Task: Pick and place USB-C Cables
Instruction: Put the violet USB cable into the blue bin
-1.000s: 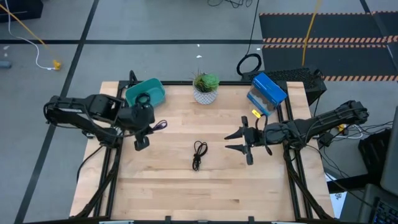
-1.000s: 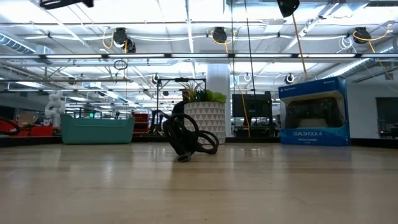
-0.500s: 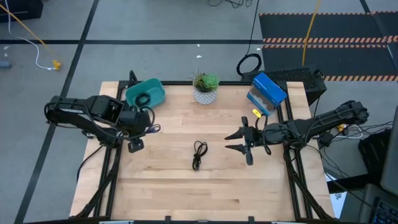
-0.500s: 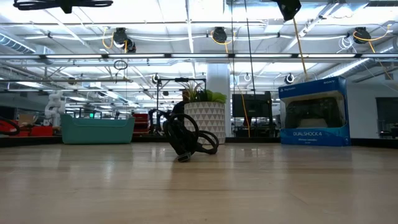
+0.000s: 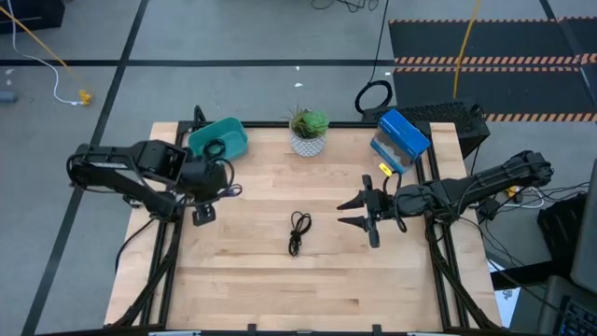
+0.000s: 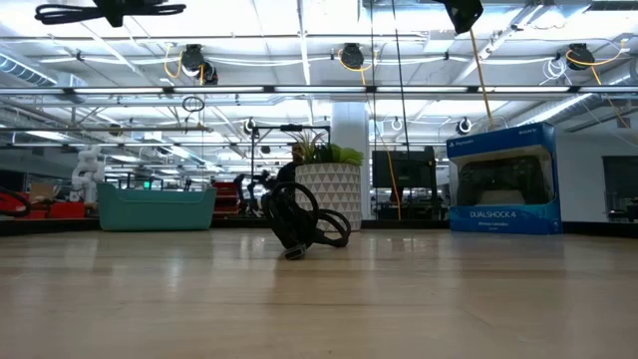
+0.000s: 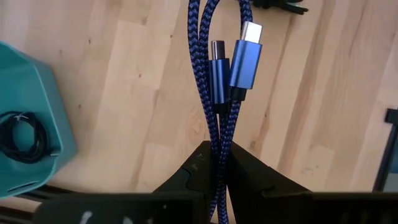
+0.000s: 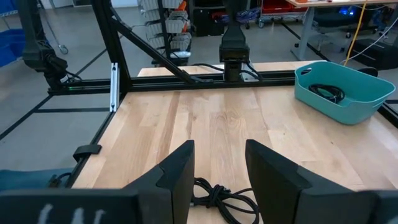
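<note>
One purple-blue cable [image 7: 219,93] hangs pinched in your left gripper [image 7: 217,163], near the teal bin [image 5: 229,142] already holding a coiled black cable [image 7: 23,138]. Carry it over and release. Farther off, the looped black cable [image 5: 298,231] waits before your spread right gripper [image 5: 355,212].

Left end effector [image 5: 206,214] backed off toward its own side with the purple-blue cable [image 7: 217,93] pinched. It barely moved in the last half second.
</note>
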